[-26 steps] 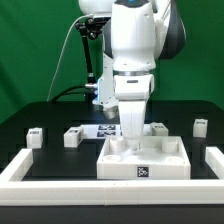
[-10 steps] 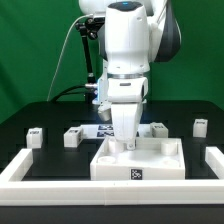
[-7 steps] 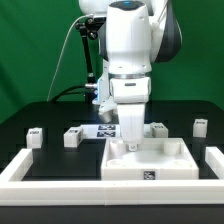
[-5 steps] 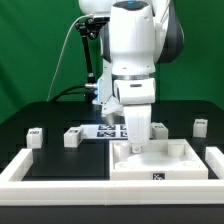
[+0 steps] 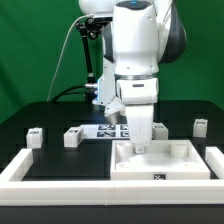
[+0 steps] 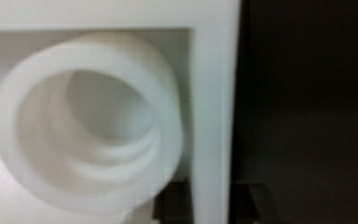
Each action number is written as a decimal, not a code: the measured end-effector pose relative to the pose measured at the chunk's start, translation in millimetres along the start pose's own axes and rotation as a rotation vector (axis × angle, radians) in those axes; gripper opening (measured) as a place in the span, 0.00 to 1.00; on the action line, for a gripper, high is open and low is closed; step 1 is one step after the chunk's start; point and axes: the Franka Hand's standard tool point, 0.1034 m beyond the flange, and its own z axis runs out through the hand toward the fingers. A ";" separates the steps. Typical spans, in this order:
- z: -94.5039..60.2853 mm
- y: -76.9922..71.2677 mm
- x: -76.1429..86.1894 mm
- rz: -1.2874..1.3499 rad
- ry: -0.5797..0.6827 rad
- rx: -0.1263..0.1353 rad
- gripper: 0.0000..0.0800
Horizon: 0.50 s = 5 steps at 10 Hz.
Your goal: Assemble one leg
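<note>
White tray (image 5: 165, 168) sits up front toward the exterior view's right. I've got the claw (image 5: 140, 148) down on its back rim, pinched on that wall as far as I can see. Wrist view just gives me blurry white plastic with a round socket (image 6: 87, 130). Legs lie loose on the black table (image 5: 55, 152): far-left leg (image 5: 36, 136), second leg (image 5: 72, 138) near it, far-right leg (image 5: 201, 127), all apart from the tray.

— What colour is the tray (image 5: 190, 160)?
— White, with a black-and-white square tag (image 5: 158, 178).
— The legs (image 5: 35, 135) (image 5: 72, 137) (image 5: 200, 126)?
— White too, with black-and-white tags. The table (image 5: 60, 160) is black and the backdrop (image 5: 30, 50) green.
</note>
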 end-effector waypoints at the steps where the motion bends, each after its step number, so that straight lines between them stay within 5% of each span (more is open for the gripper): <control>1: 0.2 5.5 5.7 -0.008 0.003 -0.006 0.07; 5: 0.3 16.3 17.0 -0.008 0.007 -0.002 0.07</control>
